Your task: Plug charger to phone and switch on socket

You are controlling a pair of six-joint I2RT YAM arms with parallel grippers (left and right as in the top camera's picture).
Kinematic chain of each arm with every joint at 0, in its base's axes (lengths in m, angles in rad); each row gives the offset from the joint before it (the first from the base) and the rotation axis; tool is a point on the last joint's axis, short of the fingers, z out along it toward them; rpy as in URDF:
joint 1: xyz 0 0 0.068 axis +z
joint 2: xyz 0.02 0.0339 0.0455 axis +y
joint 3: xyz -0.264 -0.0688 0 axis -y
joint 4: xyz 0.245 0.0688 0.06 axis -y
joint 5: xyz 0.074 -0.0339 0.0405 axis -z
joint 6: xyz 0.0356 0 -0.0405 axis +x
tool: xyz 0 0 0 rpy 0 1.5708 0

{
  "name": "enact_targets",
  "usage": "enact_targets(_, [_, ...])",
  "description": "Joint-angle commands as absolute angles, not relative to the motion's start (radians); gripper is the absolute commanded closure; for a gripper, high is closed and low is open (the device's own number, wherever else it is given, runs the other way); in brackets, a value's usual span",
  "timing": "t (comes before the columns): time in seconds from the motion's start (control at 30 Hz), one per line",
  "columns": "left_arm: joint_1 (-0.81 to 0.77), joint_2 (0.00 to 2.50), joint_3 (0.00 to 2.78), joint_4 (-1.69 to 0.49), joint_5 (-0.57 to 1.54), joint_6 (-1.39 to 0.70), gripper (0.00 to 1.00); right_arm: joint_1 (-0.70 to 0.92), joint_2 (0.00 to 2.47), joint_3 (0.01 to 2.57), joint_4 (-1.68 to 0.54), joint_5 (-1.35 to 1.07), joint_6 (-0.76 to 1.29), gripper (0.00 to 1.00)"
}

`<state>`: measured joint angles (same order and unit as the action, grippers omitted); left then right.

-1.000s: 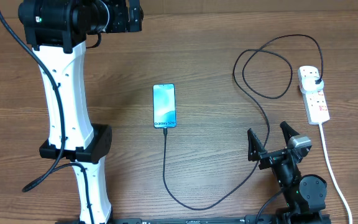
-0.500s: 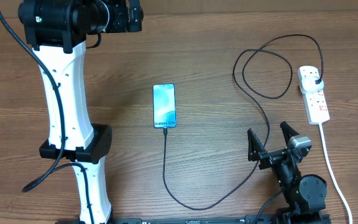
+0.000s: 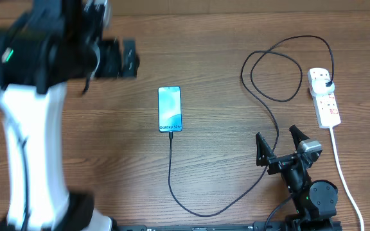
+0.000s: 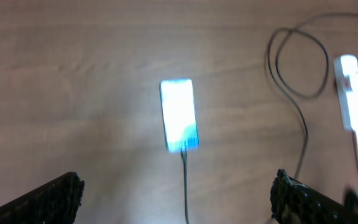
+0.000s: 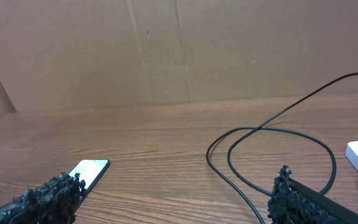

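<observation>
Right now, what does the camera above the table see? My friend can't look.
A phone with a blue screen lies on a wooden table, its black charger cable looping from its bottom edge to a white power strip at the right. The right arm's fingers stand open beside the cable; the left arm is a blur at top left.

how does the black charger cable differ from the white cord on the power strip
The charger is thin and black; the white cord is thicker. The charger loops and curves across the table to the phone; the white cord runs almost straight toward the near edge. Both start at the socket and lie on the table.
</observation>
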<state>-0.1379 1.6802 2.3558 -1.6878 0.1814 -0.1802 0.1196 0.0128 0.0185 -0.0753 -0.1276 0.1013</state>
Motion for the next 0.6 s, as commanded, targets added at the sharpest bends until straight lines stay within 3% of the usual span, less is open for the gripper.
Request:
enact_targets(0.0, [-0.144, 1.516, 2.198, -1.689, 0.173, -0.172, 0.01, 0.125, 0.003, 0.008, -0.072, -0.132, 0.104, 0.00])
enact_targets(0.4, [-0.102, 1.086, 1.677, -1.673, 0.172, -0.171, 0.00, 0.125, 0.003, 0.008, -0.072, -0.133, 0.104, 0.00])
enact_targets(0.57, [-0.038, 0.915, 1.402, -1.468, 0.152, -0.171, 0.00, 0.125, 0.003, 0.008, -0.072, -0.133, 0.104, 0.00])
